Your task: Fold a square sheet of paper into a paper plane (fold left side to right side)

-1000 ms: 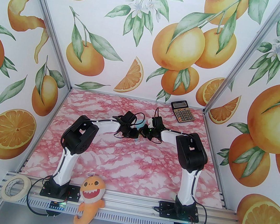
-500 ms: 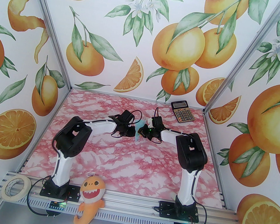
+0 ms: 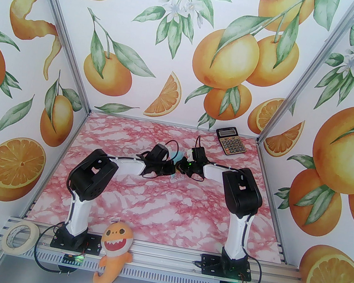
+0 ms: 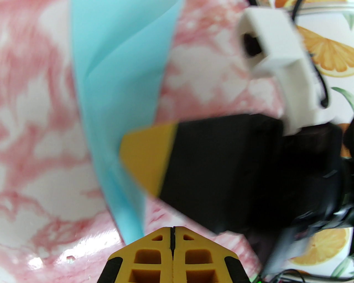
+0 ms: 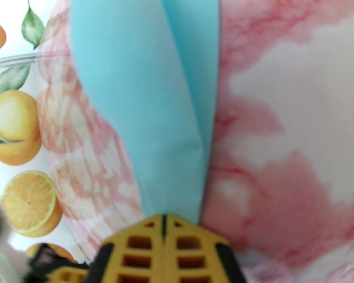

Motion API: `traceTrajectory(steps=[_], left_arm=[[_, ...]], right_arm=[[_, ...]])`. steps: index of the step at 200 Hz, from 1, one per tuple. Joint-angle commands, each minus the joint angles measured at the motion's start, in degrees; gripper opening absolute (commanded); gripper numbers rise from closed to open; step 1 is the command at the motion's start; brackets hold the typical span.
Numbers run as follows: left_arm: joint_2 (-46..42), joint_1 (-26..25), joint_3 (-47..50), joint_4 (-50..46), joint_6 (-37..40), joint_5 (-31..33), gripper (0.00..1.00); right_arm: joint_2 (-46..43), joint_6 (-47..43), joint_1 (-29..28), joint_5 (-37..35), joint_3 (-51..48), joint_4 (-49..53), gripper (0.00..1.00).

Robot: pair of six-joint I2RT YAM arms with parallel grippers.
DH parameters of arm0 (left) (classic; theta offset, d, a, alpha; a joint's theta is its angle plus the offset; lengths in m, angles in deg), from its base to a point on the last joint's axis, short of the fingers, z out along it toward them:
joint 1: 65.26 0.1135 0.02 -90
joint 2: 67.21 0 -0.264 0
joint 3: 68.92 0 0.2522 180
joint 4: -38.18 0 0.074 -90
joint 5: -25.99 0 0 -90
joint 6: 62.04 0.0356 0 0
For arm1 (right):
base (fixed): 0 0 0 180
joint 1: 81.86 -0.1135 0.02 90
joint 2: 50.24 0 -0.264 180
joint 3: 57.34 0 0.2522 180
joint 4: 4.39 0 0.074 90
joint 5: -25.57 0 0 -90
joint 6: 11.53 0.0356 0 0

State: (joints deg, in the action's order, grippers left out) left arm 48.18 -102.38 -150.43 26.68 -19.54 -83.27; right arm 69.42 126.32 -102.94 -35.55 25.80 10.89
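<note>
Left hand is shut against the low end of the sheet of paper, a pale blue creased strip standing mid worktop, with the right hand pinched onto it. Bare worktop all round, calculator well apart at back right.

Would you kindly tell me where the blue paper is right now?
In the top view, the blue paper is just beyond centre, between the left pincer and the right pincer; the calculator lies farther back on the right.

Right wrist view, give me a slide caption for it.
Right gripper shut on the creased light-blue sheet of paper, pink marbled table behind.
</note>
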Motion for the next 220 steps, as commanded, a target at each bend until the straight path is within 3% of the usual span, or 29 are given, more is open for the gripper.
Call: traceTrajectory(steps=[1,51,138,220], left_arm=[[-0.18,-1.34,1.14,6.74,-3.18,0.57,0.00],[0.18,-2.01,2.90,8.94,-4.56,4.82,0.00],[2.91,-1.01,5.34,10.04,-3.87,3.61,0.00],[4.27,-0.66,6.47,5.49,-3.96,2.57,0.00]], right_arm=[[2.40,2.39,-0.71,-1.93,-1.57,1.58,0.00],[2.61,2.95,-0.74,-1.37,-2.02,0.29,0.00],[2.69,2.95,-0.76,-1.02,-2.28,-0.11,0.00],[2.74,1.55,0.05,-0.19,0.24,0.55,0.00]])
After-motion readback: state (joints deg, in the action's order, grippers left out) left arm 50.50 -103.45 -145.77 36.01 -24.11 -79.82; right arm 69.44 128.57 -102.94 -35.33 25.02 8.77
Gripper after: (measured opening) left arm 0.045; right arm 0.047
